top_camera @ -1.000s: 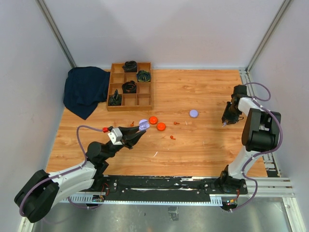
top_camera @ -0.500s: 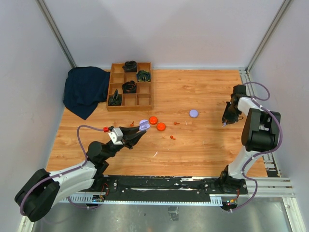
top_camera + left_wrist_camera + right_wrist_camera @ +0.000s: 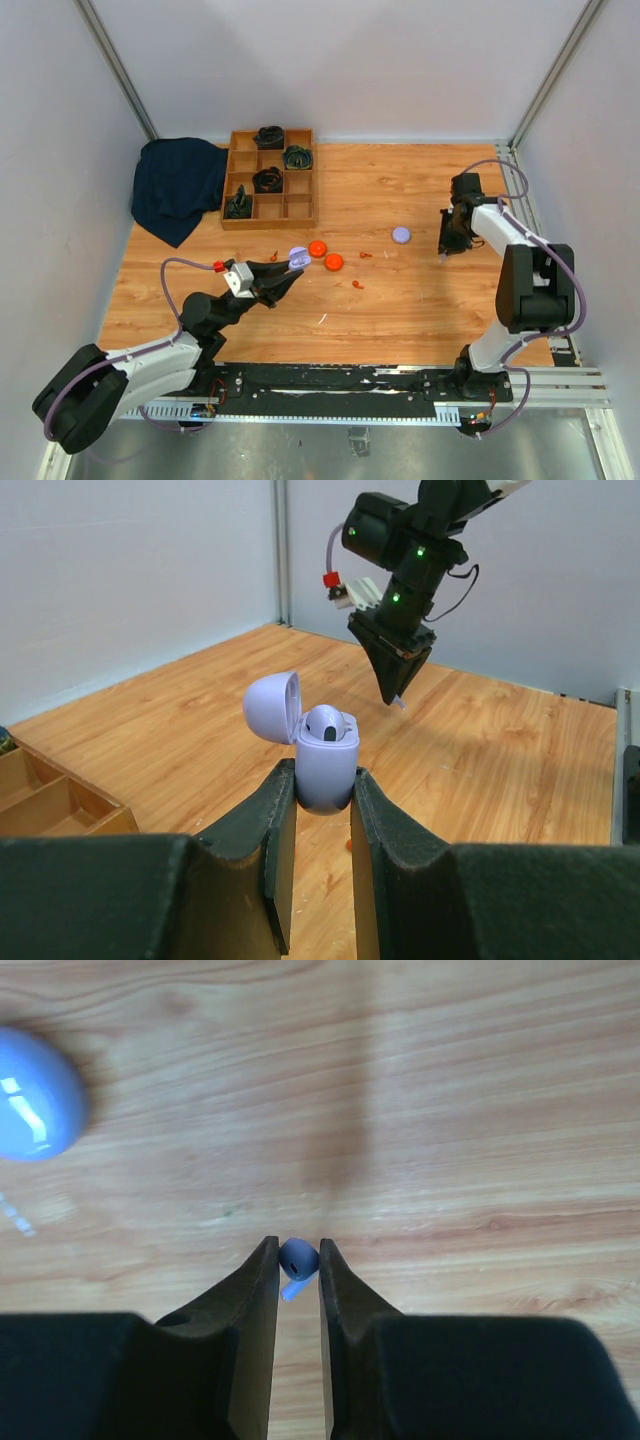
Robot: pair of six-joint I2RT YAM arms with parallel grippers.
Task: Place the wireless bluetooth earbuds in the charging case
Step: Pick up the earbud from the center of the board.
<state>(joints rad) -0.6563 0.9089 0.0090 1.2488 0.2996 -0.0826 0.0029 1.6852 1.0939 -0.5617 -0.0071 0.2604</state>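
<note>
My left gripper [image 3: 324, 792] is shut on an open lilac charging case [image 3: 326, 765], held above the table with its lid flipped back; one pale earbud [image 3: 330, 723] sits in it. In the top view the case [image 3: 297, 258] is left of centre. My right gripper [image 3: 298, 1260] is shut on a lilac earbud [image 3: 297, 1263], stem down, above the wood. In the top view the right gripper [image 3: 443, 252] is at the right of the table, and it also shows in the left wrist view [image 3: 395, 685]. Tiny orange-red earbuds [image 3: 358, 285] [image 3: 366, 255] lie on the table.
Two orange discs [image 3: 317, 248] [image 3: 334, 262] and a lilac disc [image 3: 401, 235] lie mid-table; the lilac disc shows in the right wrist view [image 3: 35, 1095]. A wooden compartment tray [image 3: 270, 180] with dark items and a dark blue cloth [image 3: 178, 185] are at the back left.
My right arm has swung left and toward the table's middle with the lilac earbud. My left gripper and the case have stayed put.
</note>
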